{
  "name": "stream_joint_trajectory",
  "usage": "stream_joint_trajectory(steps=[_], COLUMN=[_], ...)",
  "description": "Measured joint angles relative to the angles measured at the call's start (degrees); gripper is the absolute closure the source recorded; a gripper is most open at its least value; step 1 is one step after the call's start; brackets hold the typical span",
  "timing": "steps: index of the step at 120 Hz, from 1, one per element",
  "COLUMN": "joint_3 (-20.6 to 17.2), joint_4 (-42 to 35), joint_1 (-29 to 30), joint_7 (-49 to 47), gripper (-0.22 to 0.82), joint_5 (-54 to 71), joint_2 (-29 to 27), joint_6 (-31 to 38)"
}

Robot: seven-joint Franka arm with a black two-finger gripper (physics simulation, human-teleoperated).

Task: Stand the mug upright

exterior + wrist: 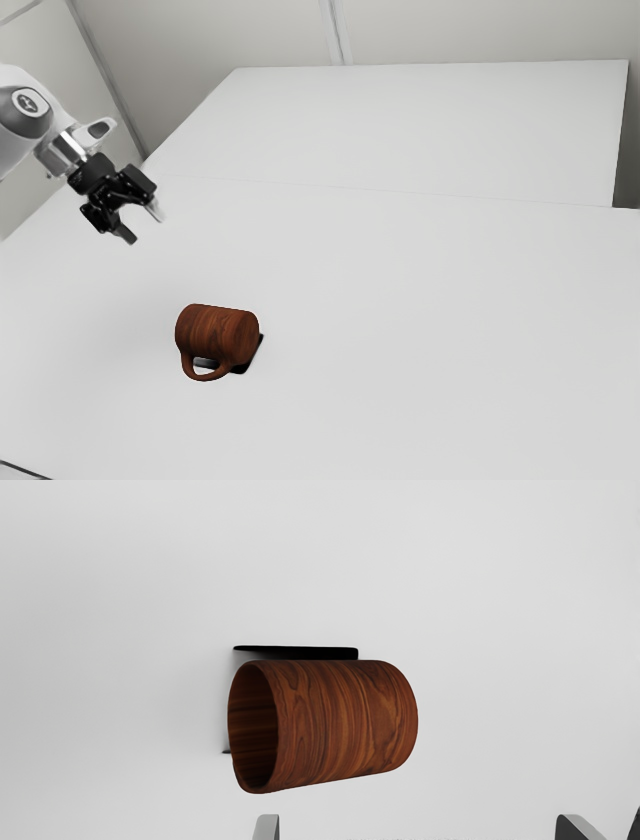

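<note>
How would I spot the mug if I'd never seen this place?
Start at the white table and the black gripper hanging over it. Lower in the exterior view, slightly toward its left, a brown wood-grained mug lies on its side. Its rounded body and looped handle set it apart from the flat black patch beside it.

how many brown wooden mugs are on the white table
1: the brown wood-grain mug lies on its side on the white table, lower than the open black gripper.
</note>
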Motion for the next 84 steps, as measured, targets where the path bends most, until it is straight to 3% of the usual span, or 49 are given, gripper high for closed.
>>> stream_joint_trajectory(steps=[15,28,84], joint_3=[0.13,0.14,0.13], joint_4=[-4.82,-7.54,-14.61], joint_1=[2.46,1.26,2.68], joint_7=[5.05,9.49,25.15], gripper=[0.00,0.00,0.00], joint_5=[-5.24,-8.90,-20.16], joint_2=[1.89,4.23,10.63], joint_6=[1.03,2.07,3.54])
